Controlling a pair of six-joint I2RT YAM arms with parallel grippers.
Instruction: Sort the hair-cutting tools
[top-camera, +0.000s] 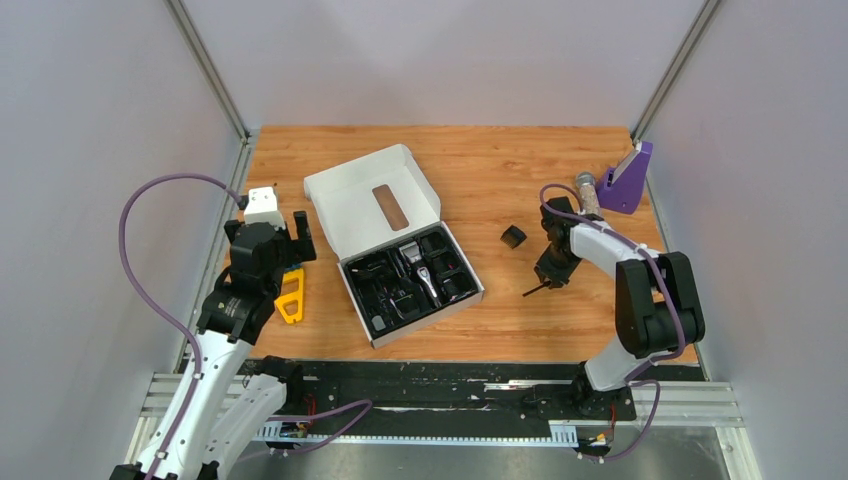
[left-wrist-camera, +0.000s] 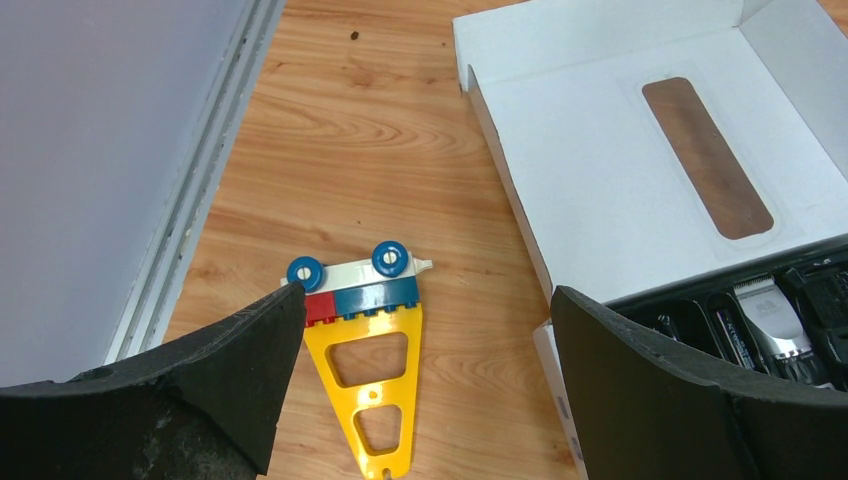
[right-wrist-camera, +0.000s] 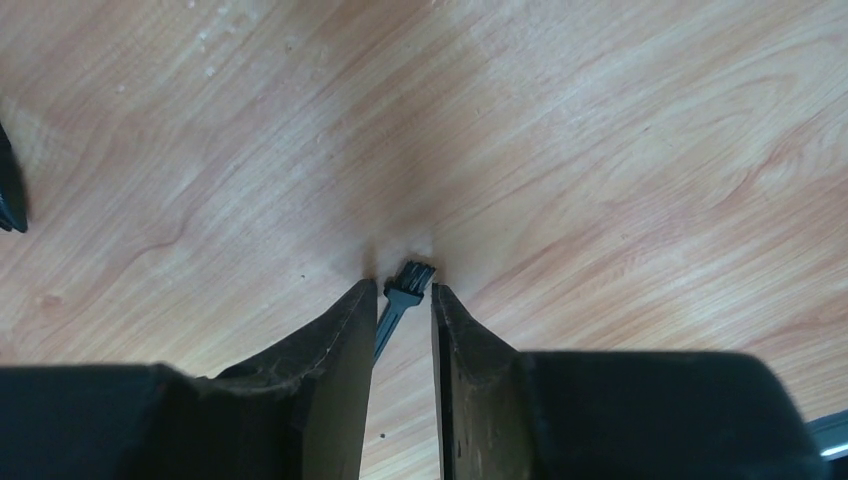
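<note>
Right end effector (right-wrist-camera: 402, 300) nearly closed around thin black stick (right-wrist-camera: 400, 297) on worktop (top-camera: 480, 170); contact unclear. Light, stiff, slippery: pinch at the head end. Left end effector (left-wrist-camera: 420, 330) gapes, empty.

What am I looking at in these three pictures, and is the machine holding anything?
You see two robot arms mounted on a metal frame at the edge of a wooden table. The big picture looks down from above; the other two come from small cameras on each arm's wrist. In the middle lies an open white cardboard box with a black tray holding a silver-headed hair clipper. A stubby black comb guard sits loose on the wood. The left pincer is open above a yellow triangular plastic toy piece, holding nothing. The right pincer has its fingers close around a thin black brush stick; whether they grip it is unclear.
</note>
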